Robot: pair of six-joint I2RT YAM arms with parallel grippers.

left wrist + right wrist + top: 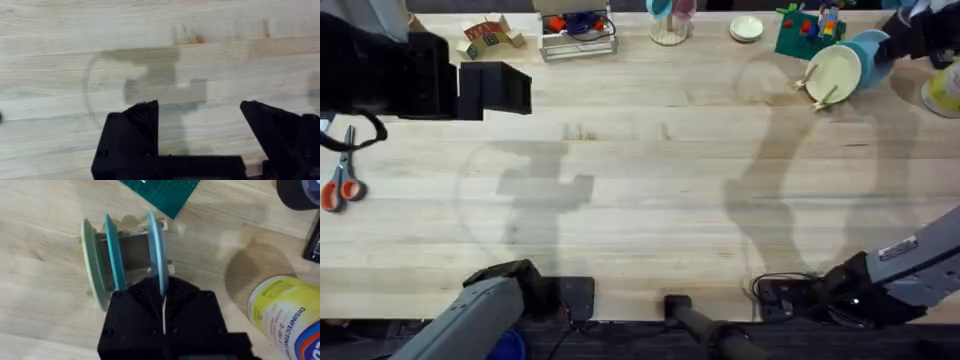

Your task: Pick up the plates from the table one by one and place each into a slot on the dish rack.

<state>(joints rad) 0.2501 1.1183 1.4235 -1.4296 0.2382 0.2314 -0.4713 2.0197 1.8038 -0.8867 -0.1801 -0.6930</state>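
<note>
Your right gripper (162,305) is clamped on the rim of a thin, light, slippery sky-blue plastic plate (156,245) in the small wood dish rack (820,88), upper right of the overhead; left gripper (200,130) apart over bare bench (150,30).

Black angular grippers (200,125), grey arm links

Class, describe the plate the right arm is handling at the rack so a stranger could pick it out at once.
Go to the table's far right corner, where the dish rack sits beside a green board. Three plates stand on edge in it. Yours is the pale blue plate pinched by the right gripper, farthest from the cream plate.
</note>
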